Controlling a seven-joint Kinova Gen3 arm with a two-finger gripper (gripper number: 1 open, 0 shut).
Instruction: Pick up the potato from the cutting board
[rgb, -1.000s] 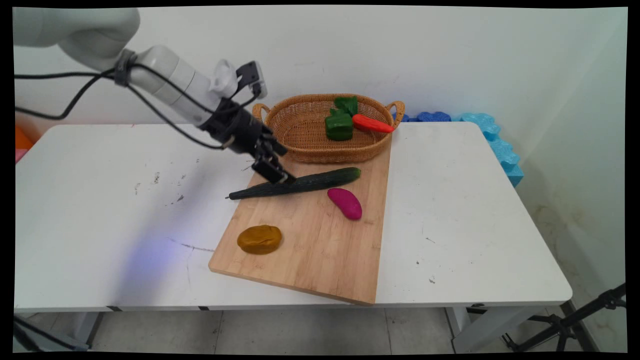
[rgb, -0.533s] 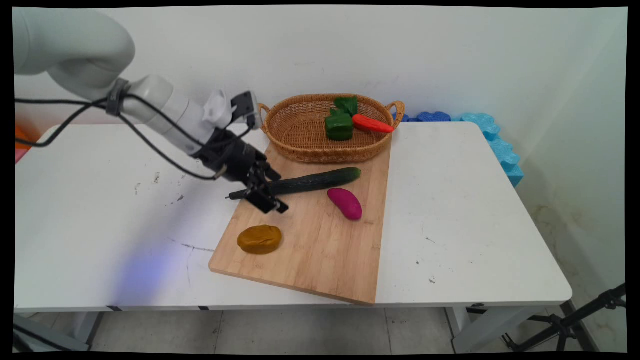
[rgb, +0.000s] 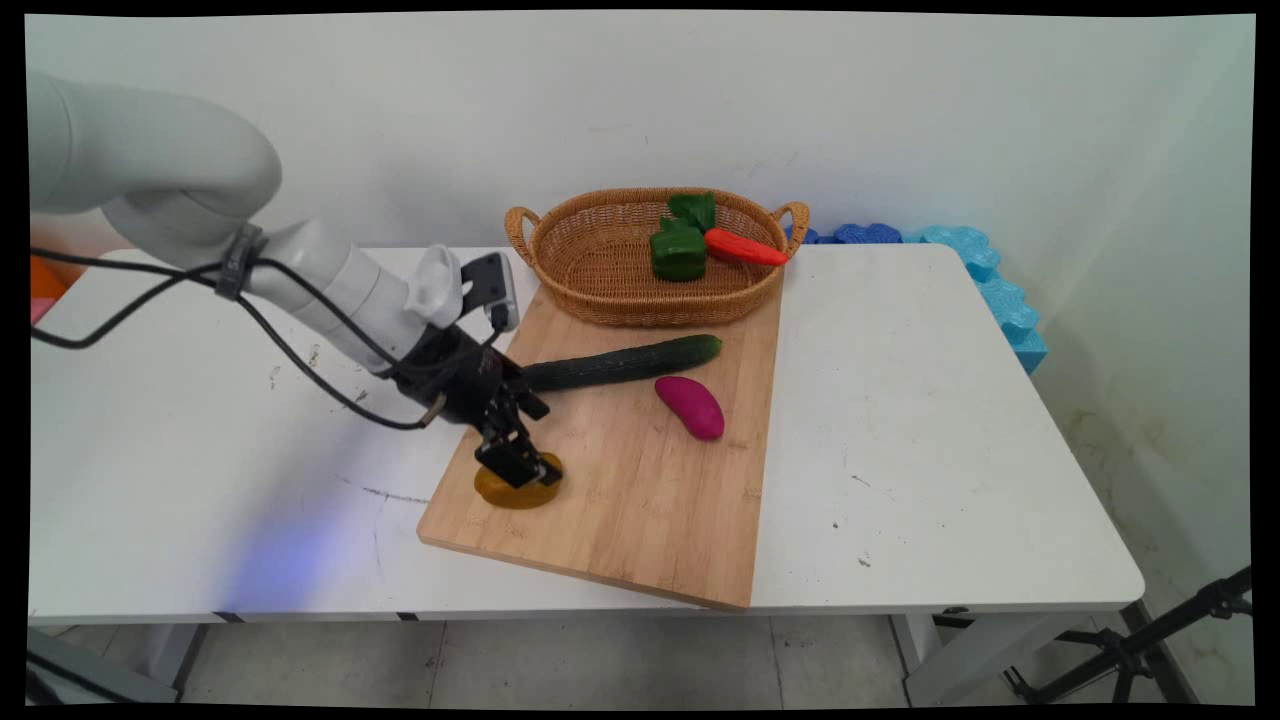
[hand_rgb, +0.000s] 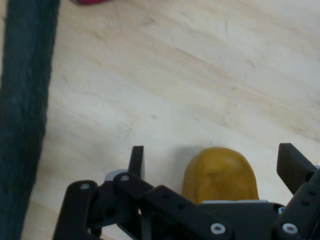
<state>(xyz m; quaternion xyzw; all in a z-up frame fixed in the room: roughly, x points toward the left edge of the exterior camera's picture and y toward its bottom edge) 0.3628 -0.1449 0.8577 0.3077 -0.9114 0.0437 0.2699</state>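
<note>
My gripper (rgb: 520, 468) has come down over a yellow-brown potato (rgb: 515, 491) near the left front corner of the wooden cutting board (rgb: 640, 500). In the hand view the potato (hand_rgb: 220, 176) lies between the two fingers, which stand apart on either side of it without touching, so the gripper (hand_rgb: 212, 162) is open. A long dark green cucumber (rgb: 625, 362) lies across the board behind the hand, and it runs down the left edge of the hand view (hand_rgb: 25, 115). A magenta sweet potato (rgb: 690, 406) rests to the right.
A wicker basket (rgb: 610, 290) at the back of the board holds a green pepper (rgb: 678, 252) and a red chili pepper. Blue foam pieces (rgb: 985, 275) lie along the table's far right edge by the wall.
The gripper has moved from the cucumber's left part toward the table's near side and down, ending over the potato. Nothing on the board has shifted.
</note>
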